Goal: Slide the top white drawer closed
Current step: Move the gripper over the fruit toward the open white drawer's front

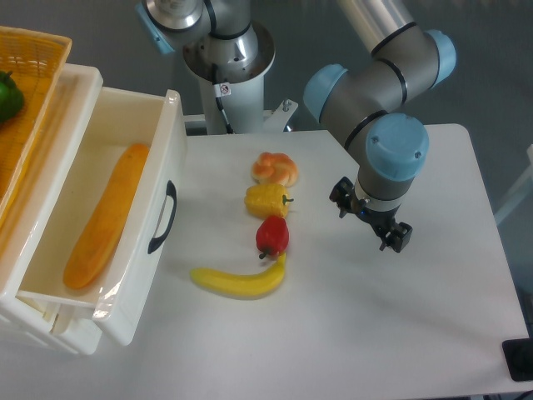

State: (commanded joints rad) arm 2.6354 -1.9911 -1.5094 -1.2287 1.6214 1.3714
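- Camera view is showing the fingers (pixel 372 223) hanging spread apart above the worktop (pixel 433 333), grasping nothing; two dark tips are showing, one at the upper left of the wrist and one at the lower right, with bare white surface under them.
- Nearest to the fingers, off to their left, a column of toy foods is lying: a red pepper (pixel 272 237), a yellow pepper (pixel 266 201) above it, a pale orange pastry-like piece (pixel 276 168) at the top, and a banana (pixel 240 281) curving below the red one.
- Farther left, beyond that column and well apart from the fingers, the top white drawer (pixel 158 158) is standing pulled far out, its black handle (pixel 163 218) facing the foods.
- Inside it a long orange loaf-like item (pixel 107 212) is lying lengthwise.
- Beyond the drawer, at the far left edge, a wicker basket (pixel 37 58) with something green (pixel 8 96) is sitting on the cabinet.
- Judging by this, nothing of the closing is done: the drawer is fully open and untouched, so the approach to the front panel and the whole push inward are remaining.
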